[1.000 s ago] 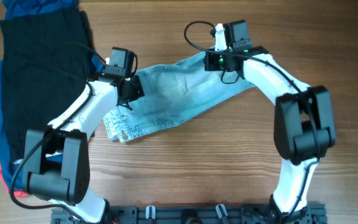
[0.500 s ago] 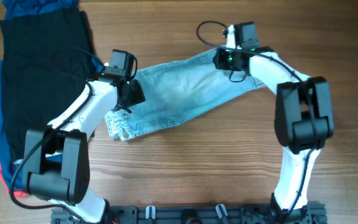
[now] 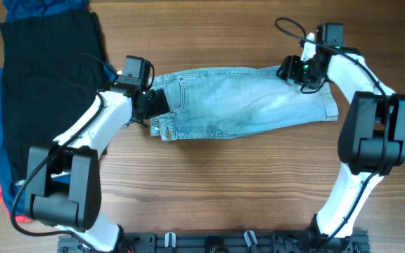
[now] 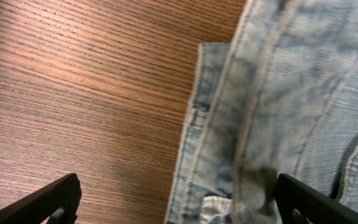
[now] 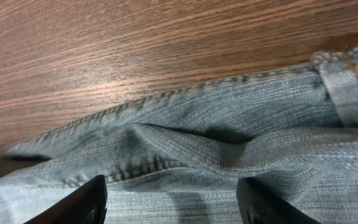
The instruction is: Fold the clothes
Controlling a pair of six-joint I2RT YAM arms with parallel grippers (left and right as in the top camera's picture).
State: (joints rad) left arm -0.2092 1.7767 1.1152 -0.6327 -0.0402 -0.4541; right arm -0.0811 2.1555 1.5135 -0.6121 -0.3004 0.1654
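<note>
A light-blue denim garment (image 3: pixel 238 105) lies flat across the upper middle of the frame, stretched left to right, faded and lightly wrinkled. At upper left sits a clothes pile (image 3: pixel 48 63) — black on top, with blue, white and red edges below.

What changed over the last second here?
The right gripper swept to the right, and the denim garment went with it, from a slanted bunch to spread out level. The left gripper stayed at its left end; the clothes pile did not move.

Wooden table (image 3: pixel 223 183): denim shorts (image 3: pixel 245 109), clothes pile (image 3: pixel 41 70)
</note>
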